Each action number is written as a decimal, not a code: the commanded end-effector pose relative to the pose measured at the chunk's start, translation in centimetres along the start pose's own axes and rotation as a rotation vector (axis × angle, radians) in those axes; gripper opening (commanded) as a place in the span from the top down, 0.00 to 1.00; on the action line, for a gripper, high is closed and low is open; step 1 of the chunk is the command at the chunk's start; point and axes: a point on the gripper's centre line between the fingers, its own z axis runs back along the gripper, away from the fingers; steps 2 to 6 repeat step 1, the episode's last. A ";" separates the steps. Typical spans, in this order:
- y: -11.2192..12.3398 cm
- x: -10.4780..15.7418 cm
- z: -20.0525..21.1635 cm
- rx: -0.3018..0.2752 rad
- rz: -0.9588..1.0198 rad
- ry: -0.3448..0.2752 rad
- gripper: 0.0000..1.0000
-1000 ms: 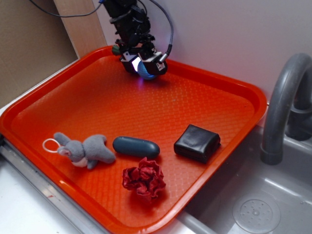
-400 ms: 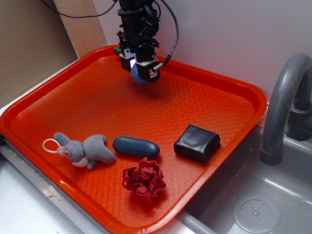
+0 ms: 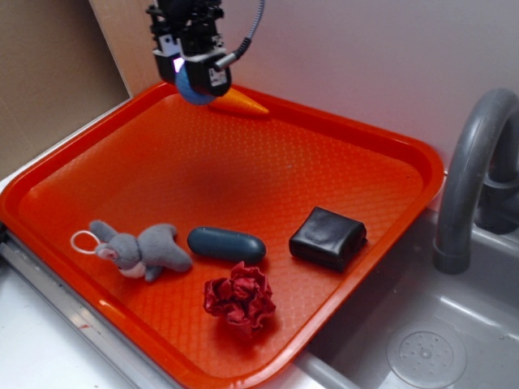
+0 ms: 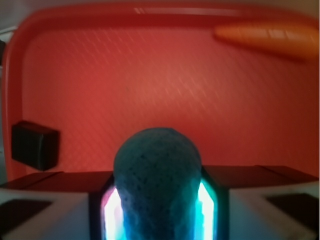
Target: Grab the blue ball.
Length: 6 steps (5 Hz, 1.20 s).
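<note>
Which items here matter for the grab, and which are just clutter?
Job: blue ball, held in the gripper above the tray.
Clutter: carrot, grey bunny, dark blue capsule, black block, red crumpled wad, faucet.

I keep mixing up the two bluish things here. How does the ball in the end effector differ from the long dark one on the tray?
The small light-blue dimpled ball is round; the dark blue-grey capsule-shaped object is elongated. The ball is paler, the capsule darker and greyer. The ball is held above the orange plastic tray, clamped in the end effector; the capsule lies flat on the tray. Both are bluish with rounded ends.
</note>
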 end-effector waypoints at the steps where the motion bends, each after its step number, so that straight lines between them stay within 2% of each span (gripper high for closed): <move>1: -1.4 -2.2 3.7 -0.063 -0.052 -0.075 1.00; 6: -1.4 -2.2 3.7 -0.063 -0.052 -0.075 1.00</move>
